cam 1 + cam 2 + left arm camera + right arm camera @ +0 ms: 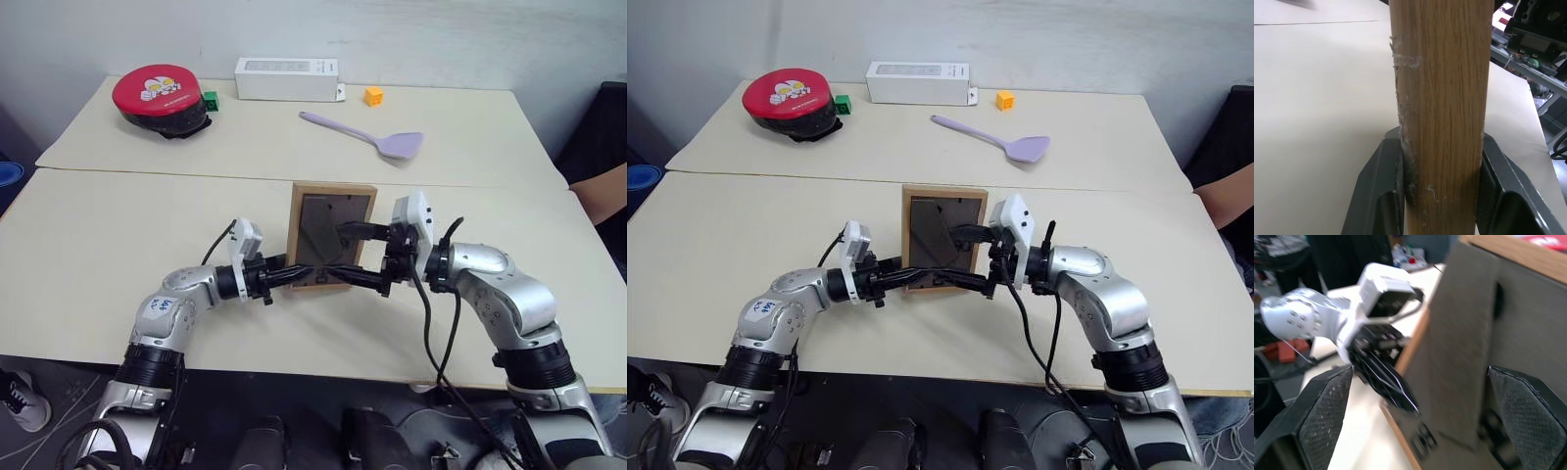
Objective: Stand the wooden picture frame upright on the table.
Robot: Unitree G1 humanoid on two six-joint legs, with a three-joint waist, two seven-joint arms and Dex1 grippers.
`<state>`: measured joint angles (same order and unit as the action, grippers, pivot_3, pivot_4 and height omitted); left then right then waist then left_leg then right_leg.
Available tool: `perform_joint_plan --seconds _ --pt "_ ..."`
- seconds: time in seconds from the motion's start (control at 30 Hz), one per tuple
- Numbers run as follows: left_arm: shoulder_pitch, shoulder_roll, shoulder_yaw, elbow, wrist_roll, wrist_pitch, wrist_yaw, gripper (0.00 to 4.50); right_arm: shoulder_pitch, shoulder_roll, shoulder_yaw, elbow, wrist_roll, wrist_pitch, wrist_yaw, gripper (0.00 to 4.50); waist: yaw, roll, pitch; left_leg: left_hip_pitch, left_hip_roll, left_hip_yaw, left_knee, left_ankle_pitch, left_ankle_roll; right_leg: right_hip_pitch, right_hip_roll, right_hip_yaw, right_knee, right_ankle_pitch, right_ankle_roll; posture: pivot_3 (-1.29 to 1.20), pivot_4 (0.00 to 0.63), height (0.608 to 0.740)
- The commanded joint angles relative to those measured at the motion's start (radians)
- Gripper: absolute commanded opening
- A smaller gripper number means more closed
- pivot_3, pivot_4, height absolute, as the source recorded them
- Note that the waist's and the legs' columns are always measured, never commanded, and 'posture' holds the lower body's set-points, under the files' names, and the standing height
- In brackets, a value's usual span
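The wooden picture frame (331, 233) is upright over the table (108, 245), its dark grey back facing me. My left gripper (312, 277) is shut on its left wooden edge, with one finger (1376, 196) on each side. My right gripper (364, 257) comes in from the right and is open wide at the frame's back. The grey stand flap (1464, 333) lies between its padded fingers (1322, 416), and I cannot tell if they touch it. The right wrist view also has my left gripper (1386, 382) at the frame's edge.
At the back of the table are a red and black round object (160, 98), a green cube (210, 99), a white oblong box (287, 78), an orange cube (373, 95) and a purple spatula (367, 135). A person's arm (602, 191) is at the right edge.
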<state>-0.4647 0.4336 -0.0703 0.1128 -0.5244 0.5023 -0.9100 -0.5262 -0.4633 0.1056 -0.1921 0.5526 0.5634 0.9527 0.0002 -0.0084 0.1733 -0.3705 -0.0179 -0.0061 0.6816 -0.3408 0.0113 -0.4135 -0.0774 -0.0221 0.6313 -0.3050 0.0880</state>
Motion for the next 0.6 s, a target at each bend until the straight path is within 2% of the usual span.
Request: perform_joint_plan --seconds 0.03,0.17,0.23,0.37,0.5,0.6 --pt "0.011 0.008 -0.021 -0.026 0.026 0.013 -0.014 1.29 -0.003 0.004 -0.01 -0.052 0.038 -0.019 0.037 4.49 0.001 0.0 0.0 0.0 0.0 0.0 0.0 0.0 0.0 0.0 0.0 0.0 0.0 0.0 0.0 0.0 0.15 0.74" --pt "0.0 0.0 0.015 -0.023 -0.012 0.079 0.006 1.29 0.042 -0.041 -0.03 -0.114 0.072 -0.02 0.095 4.49 0.001 0.0 0.0 -0.001 0.0 0.0 0.0 -0.001 0.001 0.0 0.0 0.0 0.001 0.0 0.0 0.0 0.15 0.74" --pt "-0.01 0.007 0.038 -0.03 -0.059 0.166 0.003 1.29 0.075 -0.076 -0.035 -0.137 0.061 -0.051 0.128 4.49 0.0 0.0 0.0 -0.001 0.0 -0.001 -0.001 -0.001 0.002 0.0 0.0 0.0 0.001 0.0 0.0 0.0 0.15 0.74" --pt "-0.028 0.013 0.079 -0.041 -0.132 0.274 -0.009 1.29 0.116 -0.121 -0.028 -0.126 -0.004 -0.147 0.157 4.49 0.0 0.0 0.0 -0.001 0.0 -0.001 -0.001 -0.001 0.002 0.0 0.0 0.0 -0.001 0.0 0.0 0.0 0.15 0.74" --pt "-0.038 0.012 0.112 -0.057 -0.186 0.349 -0.024 1.29 0.136 -0.114 -0.035 -0.072 -0.102 -0.315 0.148 4.49 -0.003 0.0 0.0 -0.001 0.0 0.0 -0.001 -0.001 0.002 0.0 0.0 0.0 -0.002 0.0 0.0 0.0 0.15 0.74" --pt "-0.058 0.014 0.166 -0.082 -0.297 0.488 -0.026 1.29 0.158 -0.116 -0.086 -0.044 -0.124 -0.428 0.15 4.49 -0.001 0.0 0.001 -0.001 0.0 0.0 -0.001 -0.001 0.001 0.0 0.0 0.0 -0.002 0.0 0.0 0.0 0.15 0.74"
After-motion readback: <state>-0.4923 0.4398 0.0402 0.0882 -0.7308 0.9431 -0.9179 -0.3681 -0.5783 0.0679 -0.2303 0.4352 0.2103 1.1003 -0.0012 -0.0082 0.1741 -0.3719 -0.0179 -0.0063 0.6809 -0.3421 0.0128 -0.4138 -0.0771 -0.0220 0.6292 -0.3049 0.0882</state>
